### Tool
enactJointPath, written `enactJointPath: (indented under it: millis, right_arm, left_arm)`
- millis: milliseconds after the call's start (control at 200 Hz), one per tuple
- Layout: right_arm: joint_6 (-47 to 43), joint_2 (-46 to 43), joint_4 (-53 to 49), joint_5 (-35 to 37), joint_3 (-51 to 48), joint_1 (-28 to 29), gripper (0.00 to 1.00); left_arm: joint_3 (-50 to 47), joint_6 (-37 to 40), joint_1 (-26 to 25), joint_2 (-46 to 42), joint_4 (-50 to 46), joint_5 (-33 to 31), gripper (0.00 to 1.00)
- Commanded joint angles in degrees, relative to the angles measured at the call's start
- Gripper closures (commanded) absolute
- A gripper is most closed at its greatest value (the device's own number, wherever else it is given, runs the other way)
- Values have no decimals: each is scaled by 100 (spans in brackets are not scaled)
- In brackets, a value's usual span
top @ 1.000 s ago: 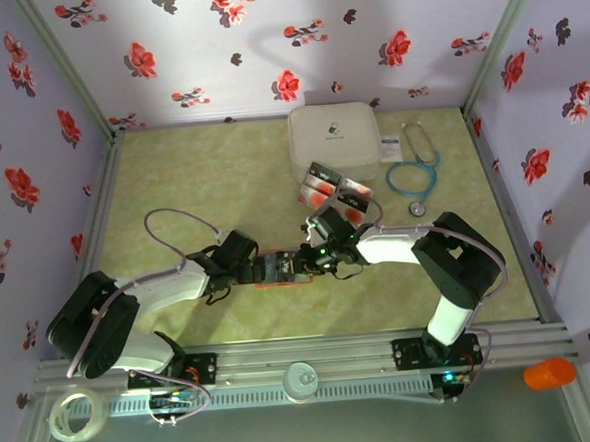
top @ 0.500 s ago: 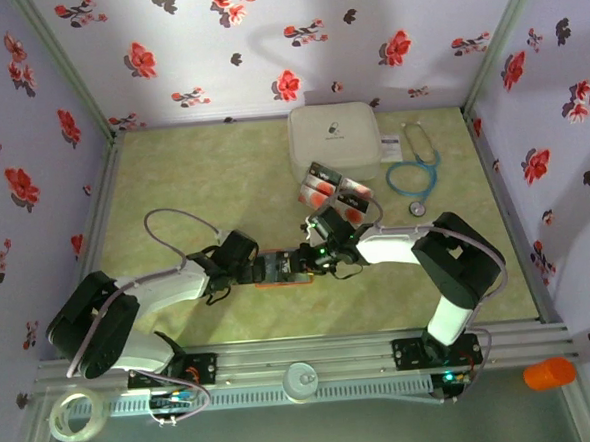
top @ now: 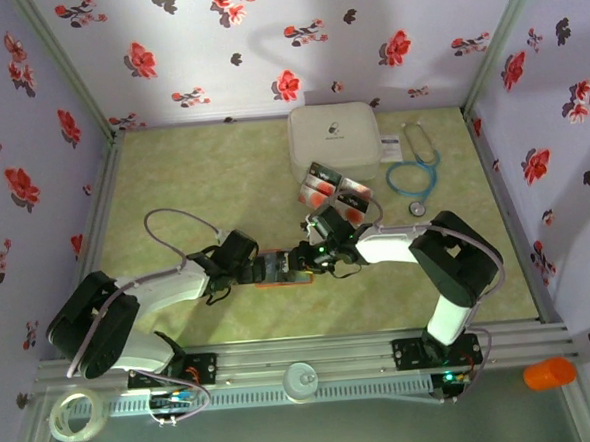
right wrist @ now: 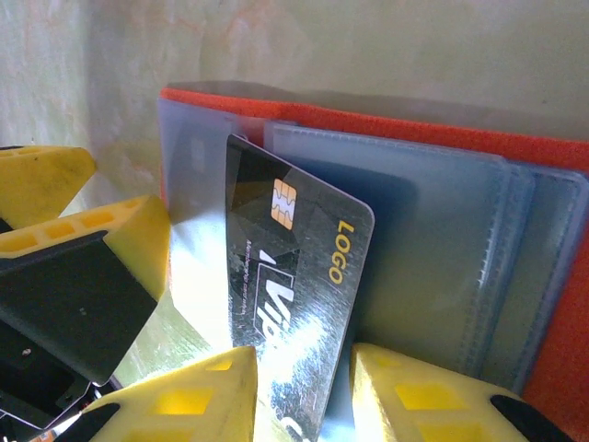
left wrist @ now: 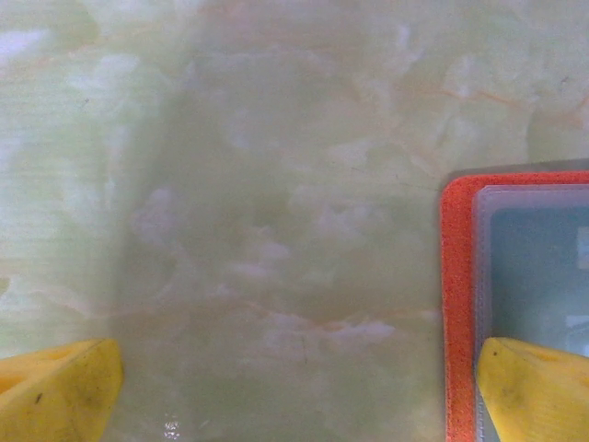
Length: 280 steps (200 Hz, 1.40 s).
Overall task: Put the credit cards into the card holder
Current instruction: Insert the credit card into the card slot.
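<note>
Card holder [top: 283, 270] lies open and flat about mid-table, toward the near edge, its long axis parallel to that edge. Left gripper [left wrist: 299, 382] stands fully open, one fingertip [left wrist: 534, 391] on the holder's orange border. One credit card [right wrist: 294, 276] stands tilted between the fingers of the right gripper [right wrist: 304, 373]; whether they pinch it or merely flank it cannot be told. The card's long axis runs from that gripper toward the sleeves, chip end leading. Judged light, stiff, glossy and slip-prone; best taken at the trailing short end, across its faces. Remaining credit cards [top: 325, 187] lie beside the white case [top: 333, 138], toward the far edge.
</note>
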Motion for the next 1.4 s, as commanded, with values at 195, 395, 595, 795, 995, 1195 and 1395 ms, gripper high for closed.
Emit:
enactJointPath:
  millis: [195,395,595,795,995,1195,1395]
  right_arm:
    - [202,143,331,-77,-63,-115,80]
    - [226,102,386,-174,-142,-178,96]
    - [178,76,304,-207,-149,-200,100]
    - [157,30,306,-201,-189,-200,100]
    - [150,99,362,-218,-253,-211,100]
    - [189,25,443,-210,-369,-217,100]
    - [190,44,431,-227,-340,-226,100]
  left_arm:
    - [-199,-21,-35,232,25,45,0]
    - [-204,-32,-44,240,37,45,0]
    - [-211,-32,-49,259,47,46,0]
    - [-195,-19,-47,268,43,47,0]
    - [-202,-23,-45,276,43,45,0]
    - [-189,-16,-48,293,43,47,0]
    - [-184,-24,-46,303,51,50,0]
